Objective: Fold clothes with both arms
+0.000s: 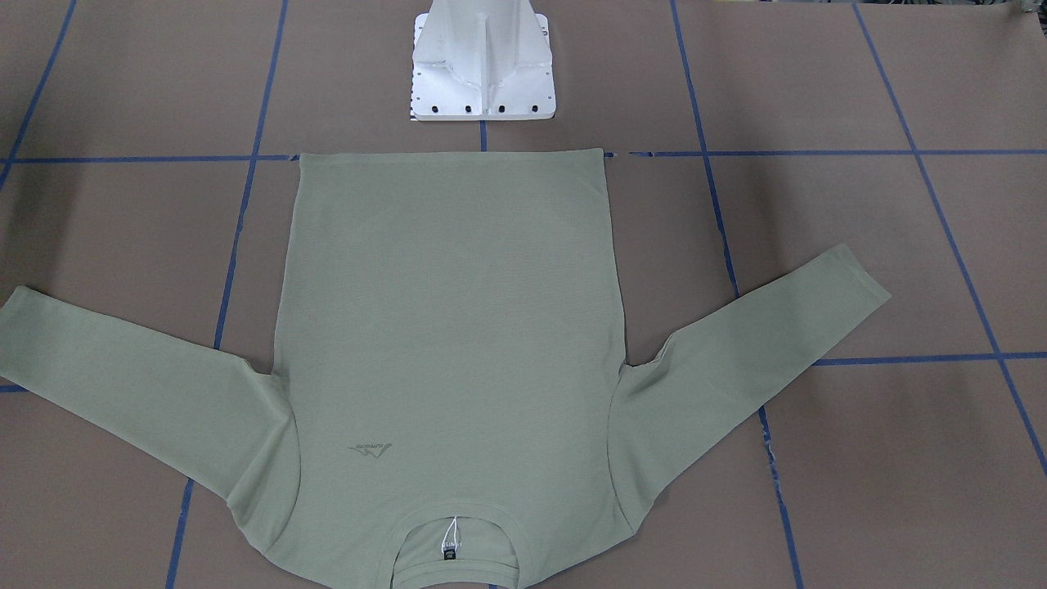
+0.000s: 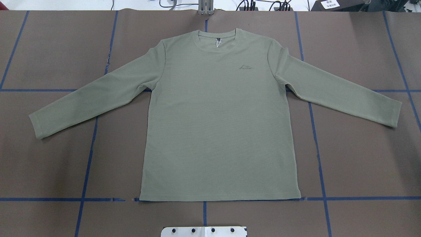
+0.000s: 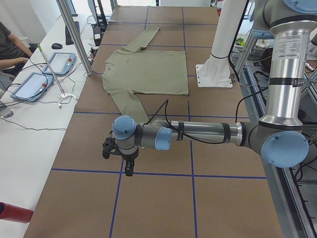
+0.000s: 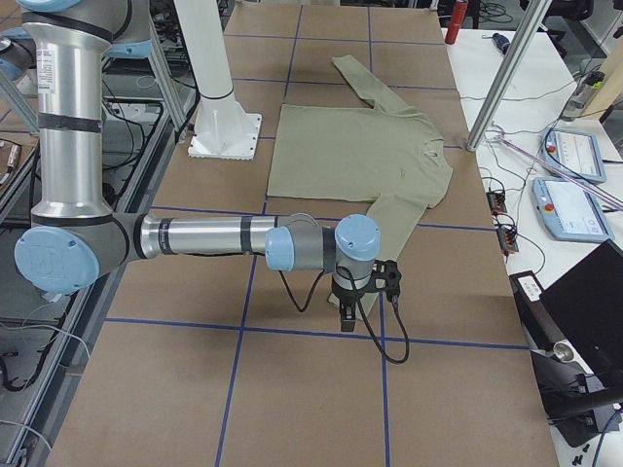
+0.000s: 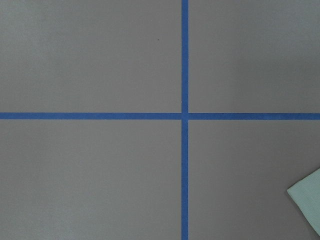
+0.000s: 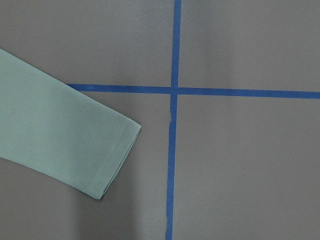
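Sage-green long-sleeved knit shirt (image 2: 217,125) lies flat, logo side up, mid-table on the brown paper-covered table with blue tape grid (image 2: 361,158). Its hem is near the white metal pedestal base (image 1: 483,74), its collar on the far side, and its sleeves are spread out to either side. No fold started as I read it.

Risks: my silver-grey left arm (image 3: 208,133) hangs over bare table. Its wrist view catches only a corner of the left sleeve cuff (image 5: 307,197) at the frame's edge, so a straight drop would likely miss cloth. My right arm (image 4: 204,238) has the right sleeve end (image 6: 65,135) well in view but off to one side, so it needs shifting too. Thin knit could mean pinching one layer only, or scraping the paper. If the two arms lift unevenly, the body may skew or wrinkle. A dragged sleeve could pull the shoulder off square.

Jaws: my left gripper (image 3: 130,169) and right gripper (image 4: 348,319) show only in the side views, small and dark. I cannot tell whether either is spread or closed. Neither wrist view shows fingers. Both hang above the table beyond the cuffs, apparently touching and carrying nothing.
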{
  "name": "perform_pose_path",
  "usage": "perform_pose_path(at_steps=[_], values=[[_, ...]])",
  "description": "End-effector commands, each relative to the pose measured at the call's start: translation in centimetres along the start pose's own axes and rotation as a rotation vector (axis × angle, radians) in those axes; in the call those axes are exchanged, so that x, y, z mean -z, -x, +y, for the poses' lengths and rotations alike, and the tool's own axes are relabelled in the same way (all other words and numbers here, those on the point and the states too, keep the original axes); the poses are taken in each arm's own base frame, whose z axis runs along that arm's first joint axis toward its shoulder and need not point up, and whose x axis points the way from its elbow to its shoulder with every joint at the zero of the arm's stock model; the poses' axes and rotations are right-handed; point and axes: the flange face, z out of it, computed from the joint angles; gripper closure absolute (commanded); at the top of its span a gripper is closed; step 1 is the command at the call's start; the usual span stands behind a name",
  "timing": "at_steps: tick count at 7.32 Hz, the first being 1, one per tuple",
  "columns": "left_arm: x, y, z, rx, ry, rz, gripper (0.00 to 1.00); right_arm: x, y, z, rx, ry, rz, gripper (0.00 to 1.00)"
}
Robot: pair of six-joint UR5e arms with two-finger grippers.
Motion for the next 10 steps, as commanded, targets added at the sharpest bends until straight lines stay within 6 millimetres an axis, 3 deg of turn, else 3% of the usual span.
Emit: perform_pose_path(at_steps=[1,7,8,10], values=[[0.2,-0.1,-0.1,-0.002,-0.003,0.000,0.00,0.3,0.3,-0.5,0.002,-0.008,0.001,0.00],[1.4,-1.5,-0.4,-0.073,-0.074,0.005,0.00,1.0,1.5,-1.3,0.024,-0.024,-0.008,0.00],[1.7,-2.1,-1.0,-0.082,-0.083,0.011,0.00,2.9,3.4,-3.9,0.064,-0.067,-0.012,0.00],[2.2,-3.0,-1.5,-0.098,-0.090,0.032,0.00,2.1,3.2,-4.4,0.058,-0.064,-0.038,0.00]])
